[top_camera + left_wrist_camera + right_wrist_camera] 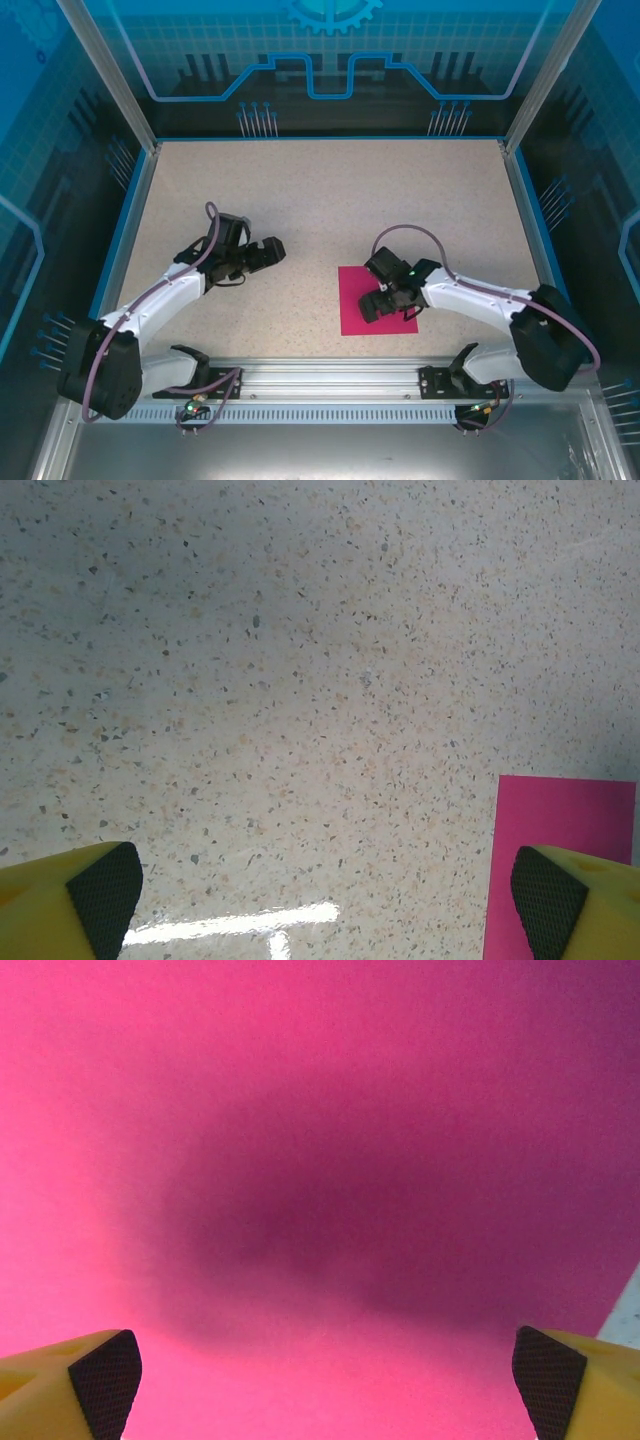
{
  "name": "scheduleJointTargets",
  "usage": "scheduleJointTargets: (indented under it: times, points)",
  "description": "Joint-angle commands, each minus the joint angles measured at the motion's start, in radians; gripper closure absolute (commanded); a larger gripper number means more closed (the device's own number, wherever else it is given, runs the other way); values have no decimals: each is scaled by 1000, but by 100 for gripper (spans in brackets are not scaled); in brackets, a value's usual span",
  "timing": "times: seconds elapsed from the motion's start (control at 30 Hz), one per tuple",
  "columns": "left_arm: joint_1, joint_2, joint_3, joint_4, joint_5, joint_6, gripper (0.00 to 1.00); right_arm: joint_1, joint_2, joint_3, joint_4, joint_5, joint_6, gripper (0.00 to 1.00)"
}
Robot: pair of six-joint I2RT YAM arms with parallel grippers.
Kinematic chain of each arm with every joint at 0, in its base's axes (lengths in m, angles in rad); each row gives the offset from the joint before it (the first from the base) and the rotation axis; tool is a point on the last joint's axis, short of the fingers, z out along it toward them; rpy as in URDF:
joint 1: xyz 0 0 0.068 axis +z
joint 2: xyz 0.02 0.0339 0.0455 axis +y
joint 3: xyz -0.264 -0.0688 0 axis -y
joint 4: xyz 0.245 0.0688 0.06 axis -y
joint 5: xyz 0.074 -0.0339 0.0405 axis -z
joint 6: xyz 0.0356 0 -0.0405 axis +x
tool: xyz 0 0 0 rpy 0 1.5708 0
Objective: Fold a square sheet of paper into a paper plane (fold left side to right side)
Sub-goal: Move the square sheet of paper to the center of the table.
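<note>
**Top view.** The sheet lies flat and unfolded on the worktop, near the front edge and right of centre. The right gripper hangs over the sheet's right half, jaws apart. The left gripper is well apart to the left over bare worktop, jaws apart and empty.

**Left wrist.** The pads are spread wide, with speckled worktop below. The sheet shows at lower right, partly behind the right pad. Its left edge lies flush, with no lifted lip to catch.

**Right wrist.** The gripper is spread, pads at the lower corners with nothing between them. The sheet is directly beneath, with a soft shadow on it. A sliver of worktop shows at the right. Whether the pads touch the paper, I cannot tell.

**Handling, judged.**
- The paper looks thin, light and limp.
- It will likely skate on the smooth worktop if pushed.
- Any crease stays, and a hard pinch may tear or wrinkle it.
- Lying flat, it gives nothing to grab. The best hold is the left edge or a left corner, teased up.
- Meanwhile the other gripper should pin the right half so the sheet cannot slide.
- The fold is not yet begun.
</note>
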Motion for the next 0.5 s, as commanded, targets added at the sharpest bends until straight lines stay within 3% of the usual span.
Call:
scheduleJointTargets:
  times: [0.0,0.47]
  points:
    - [-7,-24,4,-43,-6,-14,1,25,58,51,-23,19,32,1]
    - [-8,-79,10,-98,-56,-20,1,70,358,254,69,-34,95,1]
